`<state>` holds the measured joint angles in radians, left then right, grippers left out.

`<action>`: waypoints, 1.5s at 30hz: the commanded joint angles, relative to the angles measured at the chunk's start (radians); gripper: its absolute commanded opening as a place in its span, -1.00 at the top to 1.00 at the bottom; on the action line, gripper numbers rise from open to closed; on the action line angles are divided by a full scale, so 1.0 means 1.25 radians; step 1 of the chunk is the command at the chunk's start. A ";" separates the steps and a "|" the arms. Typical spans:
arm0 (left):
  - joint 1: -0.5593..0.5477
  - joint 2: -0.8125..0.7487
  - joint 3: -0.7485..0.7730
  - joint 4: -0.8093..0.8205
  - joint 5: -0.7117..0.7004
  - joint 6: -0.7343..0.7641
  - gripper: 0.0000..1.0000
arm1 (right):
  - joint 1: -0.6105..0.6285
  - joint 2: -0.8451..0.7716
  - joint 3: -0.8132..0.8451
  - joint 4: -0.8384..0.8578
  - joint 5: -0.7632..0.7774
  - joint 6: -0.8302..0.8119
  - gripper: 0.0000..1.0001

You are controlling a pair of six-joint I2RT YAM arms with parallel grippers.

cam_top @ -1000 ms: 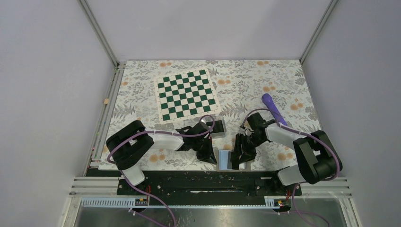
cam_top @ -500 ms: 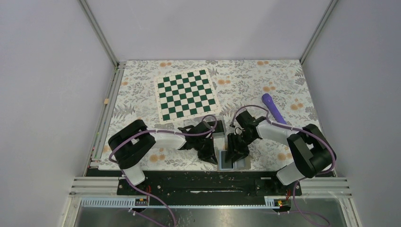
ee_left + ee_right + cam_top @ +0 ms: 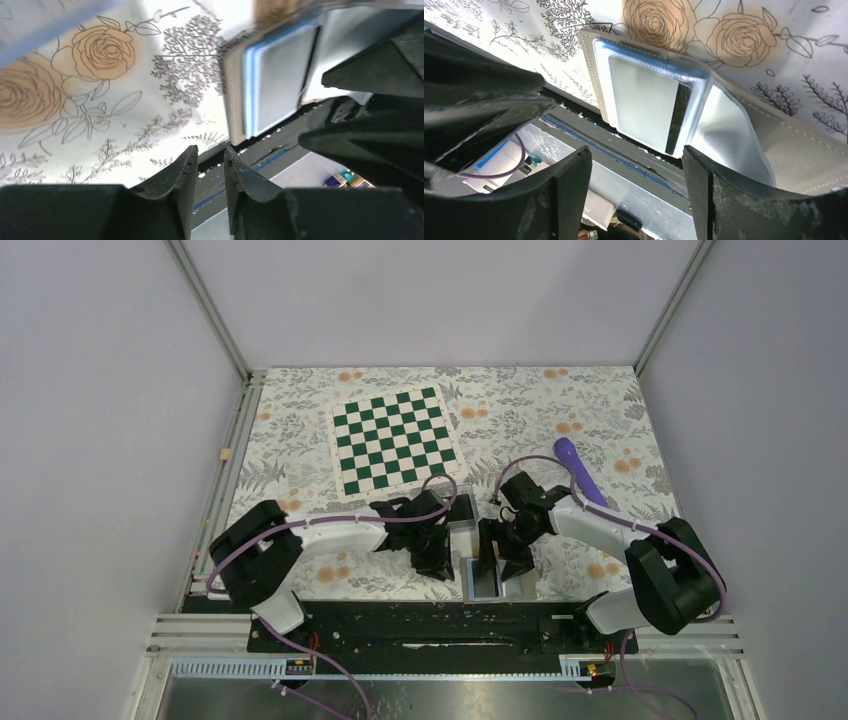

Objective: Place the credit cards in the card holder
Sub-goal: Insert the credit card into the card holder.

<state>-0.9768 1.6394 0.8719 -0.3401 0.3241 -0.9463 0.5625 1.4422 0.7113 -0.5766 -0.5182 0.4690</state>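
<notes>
While card (image 3: pixel 644 107) sits pocketed, stripe toward wallet (image 3: pixel 774 142) fold | wallet at near table (image 3: pixel 600 410) edge | left gripper (image 3: pixel 210 150), right gripper (image 3: pixel 636 152) released, empty

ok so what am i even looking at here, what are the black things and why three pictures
Those are two robot arms bolted at the near edge of a table: the left arm and the right arm. The wide picture comes from a fixed camera above and behind them. The other two come from a camera on each wrist, looking past its own fingers. On the flowered cloth lie a green chessboard, a purple pen-like stick, a clear card holder and an open wallet with a light-blue inside. Both arms reach down to the wallet. The left pincer stands slightly apart, the right pincer wide open; neither grips anything.
</notes>
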 commanded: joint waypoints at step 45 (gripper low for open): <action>-0.003 0.085 -0.002 0.321 0.110 -0.107 0.37 | -0.017 0.059 -0.053 -0.012 0.063 0.003 0.63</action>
<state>-0.9768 1.7493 0.8192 0.0875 0.4683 -1.1118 0.5434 1.5009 0.6476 -0.5930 -0.4644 0.4721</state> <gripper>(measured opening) 0.306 0.188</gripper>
